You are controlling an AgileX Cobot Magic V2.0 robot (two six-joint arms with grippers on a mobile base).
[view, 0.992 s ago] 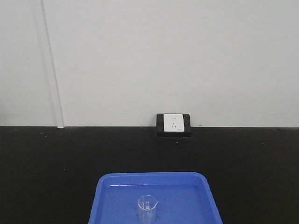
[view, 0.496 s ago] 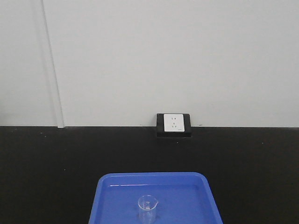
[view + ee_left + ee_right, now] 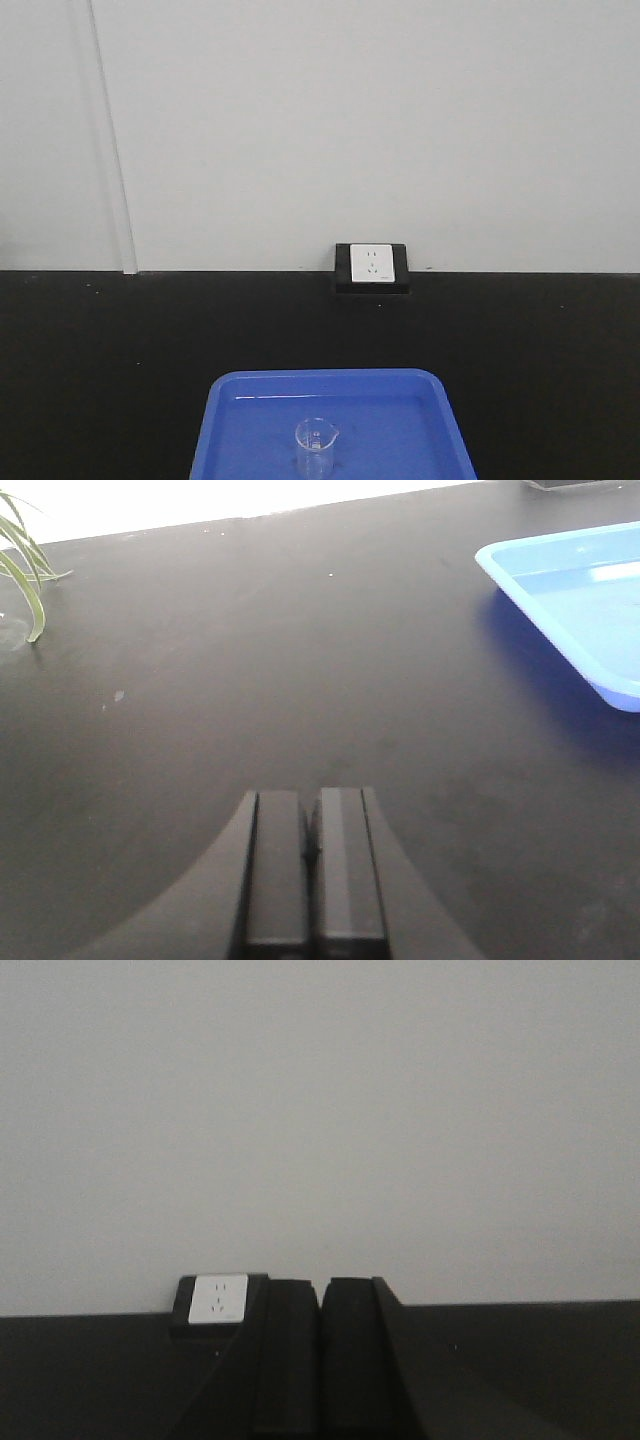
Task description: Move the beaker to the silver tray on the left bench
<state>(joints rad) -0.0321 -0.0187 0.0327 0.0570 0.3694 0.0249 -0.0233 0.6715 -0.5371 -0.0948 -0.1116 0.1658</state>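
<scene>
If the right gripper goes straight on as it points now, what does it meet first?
Probably the white wall, just right of the socket. Nothing shows between the right gripper and it, though depth is unclear.

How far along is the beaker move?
Done: nothing; the beaker stands upright in the blue tray. In hand: nothing; left gripper and right gripper are shut, empty, away from it. Left: grasp, carry, set in the silver tray, which no view shows.
</scene>
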